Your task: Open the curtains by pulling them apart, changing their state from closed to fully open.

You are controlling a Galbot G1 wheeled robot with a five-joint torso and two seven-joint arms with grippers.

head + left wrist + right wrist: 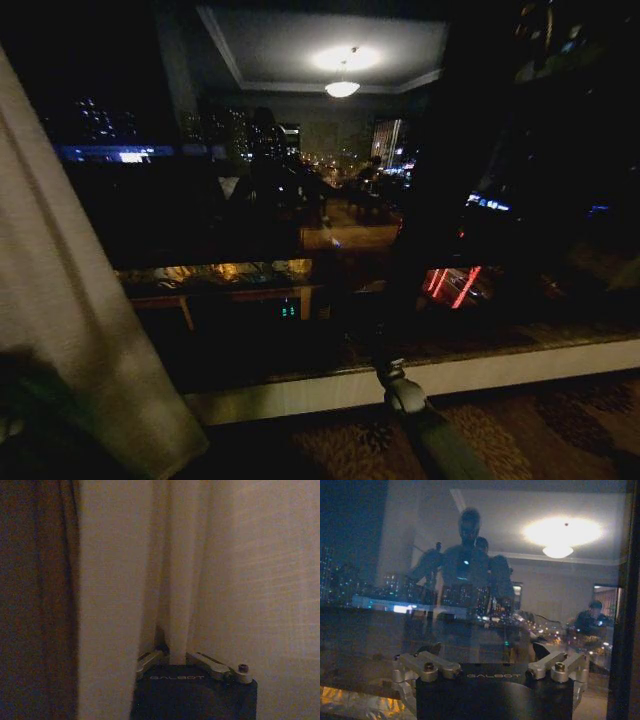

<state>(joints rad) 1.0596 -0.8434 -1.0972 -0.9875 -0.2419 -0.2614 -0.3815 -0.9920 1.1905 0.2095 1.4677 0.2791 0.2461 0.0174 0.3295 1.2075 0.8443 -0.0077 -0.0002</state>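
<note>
Holding a fold of the left curtain point(175, 580) pinched in my left gripper point(172, 656), I judge the thing now is to keep the grip firm and drag the cloth smoothly outward toward the darker drape point(35, 600), not jerk it. The curtain point(60, 300) hangs bunched at the window's point(330, 220) left edge (glass already bare). My right gripper point(495, 666) faces the glass, fingers spread, holding nothing.
</note>
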